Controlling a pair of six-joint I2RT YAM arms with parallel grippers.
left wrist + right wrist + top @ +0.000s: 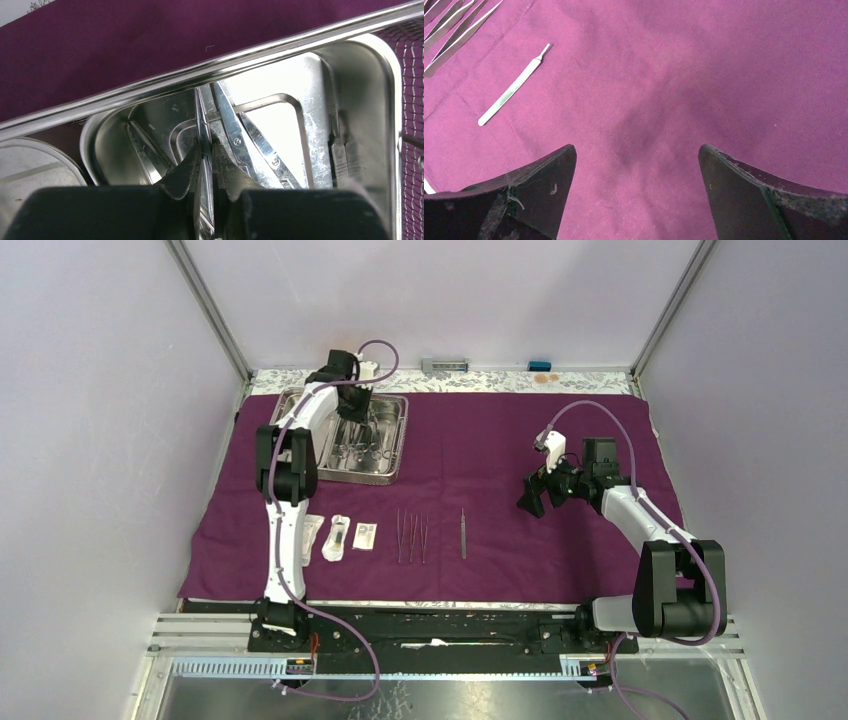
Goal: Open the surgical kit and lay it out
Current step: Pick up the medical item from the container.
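Note:
The purple cloth (560, 440) lies spread flat over the table. At its back left stands the steel tray (392, 440), with ring-handled forceps (250, 142) and other steel tools in it. My left gripper (207, 150) reaches down into the tray (360, 65), its fingers shut on thin steel tweezers (201, 112) standing on edge. Laid out on the cloth in front are sealed packets (338, 537), tweezers (411, 536) and a flat steel handle (463, 533). My right gripper (636, 155) hovers open over bare cloth (704, 75) at the right, nothing between its fingers. The handle (514, 85) lies to its left.
A wire mesh basket (412, 100) holds the tray. A small grey item (445, 365) and a blue one (540, 365) lie on the back ledge. Frame posts and lilac walls enclose the table.

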